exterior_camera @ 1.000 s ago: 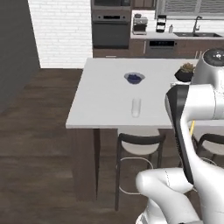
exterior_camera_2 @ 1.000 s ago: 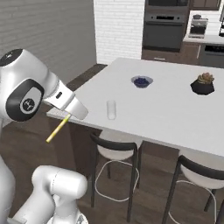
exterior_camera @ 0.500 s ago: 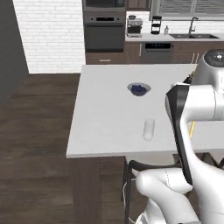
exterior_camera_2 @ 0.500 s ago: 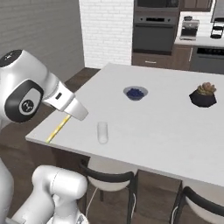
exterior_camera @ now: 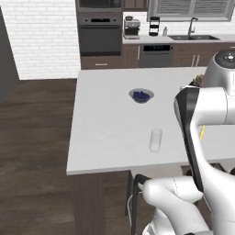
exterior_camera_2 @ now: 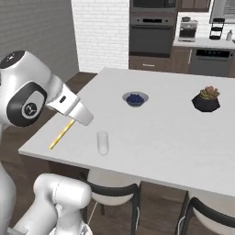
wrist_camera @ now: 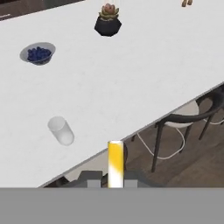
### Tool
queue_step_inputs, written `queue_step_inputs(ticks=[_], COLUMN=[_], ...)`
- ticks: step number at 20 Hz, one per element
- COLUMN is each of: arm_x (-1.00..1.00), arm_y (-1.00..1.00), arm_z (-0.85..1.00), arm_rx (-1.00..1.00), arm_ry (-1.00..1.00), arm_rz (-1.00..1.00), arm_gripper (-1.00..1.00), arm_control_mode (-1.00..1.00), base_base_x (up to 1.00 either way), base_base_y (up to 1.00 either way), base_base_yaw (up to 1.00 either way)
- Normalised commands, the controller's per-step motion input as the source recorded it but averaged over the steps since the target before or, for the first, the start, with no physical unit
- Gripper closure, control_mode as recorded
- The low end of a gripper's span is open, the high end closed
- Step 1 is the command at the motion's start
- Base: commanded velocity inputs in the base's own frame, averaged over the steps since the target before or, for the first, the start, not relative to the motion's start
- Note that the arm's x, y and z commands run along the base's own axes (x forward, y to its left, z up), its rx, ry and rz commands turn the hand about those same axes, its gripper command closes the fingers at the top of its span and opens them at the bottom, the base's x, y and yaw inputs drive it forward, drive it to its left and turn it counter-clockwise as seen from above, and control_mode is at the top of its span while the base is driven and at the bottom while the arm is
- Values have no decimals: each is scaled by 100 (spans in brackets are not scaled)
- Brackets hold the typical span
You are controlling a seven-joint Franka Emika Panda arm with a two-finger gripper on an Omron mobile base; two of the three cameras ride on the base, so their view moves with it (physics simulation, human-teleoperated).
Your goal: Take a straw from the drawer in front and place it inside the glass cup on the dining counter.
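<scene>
White tabletop (exterior_camera_2: pixel 165 119) now fills more of both base views than half a second ago, because the base drove closer. At left, the end effector (exterior_camera_2: pixel 87 120) pinches the straw (exterior_camera_2: pixel 61 134), slanting down over the near edge. Just right stands the glass cup (exterior_camera_2: pixel 103 142), then a blueberry bowl (exterior_camera_2: pixel 135 98), then a potted plant (exterior_camera_2: pixel 205 99).

Glossy white rounded arm segments, dark joint caps, bulbous white base.

White dining counter (exterior_camera_2: pixel 174 124), glass cup (exterior_camera_2: pixel 103 142) upright near front edge, blueberry bowl (exterior_camera_2: pixel 135 98), potted succulent (exterior_camera_2: pixel 205 99)
</scene>
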Motion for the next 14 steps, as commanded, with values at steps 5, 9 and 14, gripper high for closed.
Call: queue_step_inputs(ticks=[5, 9, 14], arm_x=[48, 23, 43], arm_y=[19, 16, 11], arm_z=[18, 36, 17], arm_rx=[0, -5, -15], arm_ry=[0, -14, -17], arm_rz=[-13, -15, -19], arm_gripper=[100, 100, 100], arm_control_mode=[-100, -100, -100], base_base_x=[19, 0, 0], base_base_y=[6, 0, 0], base_base_yaw=[-3, 0, 0])
